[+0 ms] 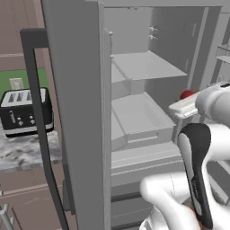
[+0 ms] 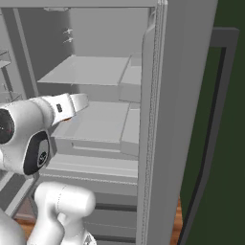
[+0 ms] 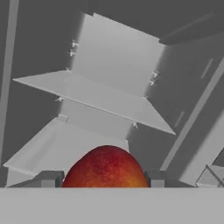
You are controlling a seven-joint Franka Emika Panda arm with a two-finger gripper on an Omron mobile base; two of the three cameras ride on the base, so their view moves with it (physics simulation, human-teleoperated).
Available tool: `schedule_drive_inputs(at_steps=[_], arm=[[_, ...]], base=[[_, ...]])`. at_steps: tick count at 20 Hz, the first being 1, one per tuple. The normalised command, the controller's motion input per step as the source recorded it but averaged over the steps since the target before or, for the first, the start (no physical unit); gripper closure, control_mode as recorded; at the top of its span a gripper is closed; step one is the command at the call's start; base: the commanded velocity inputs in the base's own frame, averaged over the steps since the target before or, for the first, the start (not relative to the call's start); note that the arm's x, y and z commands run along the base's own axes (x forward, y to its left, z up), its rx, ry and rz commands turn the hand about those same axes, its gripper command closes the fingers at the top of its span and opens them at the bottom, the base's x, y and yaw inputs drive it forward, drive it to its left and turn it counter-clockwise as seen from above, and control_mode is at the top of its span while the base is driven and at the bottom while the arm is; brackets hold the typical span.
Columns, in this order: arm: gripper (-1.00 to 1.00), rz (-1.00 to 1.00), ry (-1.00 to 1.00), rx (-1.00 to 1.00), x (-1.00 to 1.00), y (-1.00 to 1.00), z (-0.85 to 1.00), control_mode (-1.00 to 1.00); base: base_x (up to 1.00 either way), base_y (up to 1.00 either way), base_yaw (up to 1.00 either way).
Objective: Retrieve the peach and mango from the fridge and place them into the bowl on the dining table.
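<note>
Left base view: tall grey fridge (image 1: pixel 81 112) open, white arm reaching in over the lower shelf, a small red fruit (image 1: pixel 187 94) just beyond its wrist. Right base view: forearm over the same shelf. Hand view: red-orange rounded fruit sits between the two-finger gripper (image 3: pixel 103 179) tips, jaws wide either side; contact unclear.
</note>
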Motion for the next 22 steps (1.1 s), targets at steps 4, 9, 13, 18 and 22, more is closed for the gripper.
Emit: schedule_drive_inputs(at_steps=[4,9,13,18,22], arm=[[1.0,0.14,-0.11,-0.03,-1.0,0.14,0.96,-1.0],[1.0,0.16,0.04,-0.03,-0.82,0.17,0.22,-1.0],[1.0,0.07,0.15,0.0,-0.08,0.01,0.0,-1.0],[1.0,0.0,0.09,0.0,0.0,0.0,0.0,-1.0],[1.0,0.0,0.0,0.0,0.0,0.0,0.0,-1.0]], base=[[0.0,0.0,0.0],[0.0,0.0,0.0],[0.0,0.0,0.0],[0.0,0.0,0.0],[0.0,0.0,0.0]])
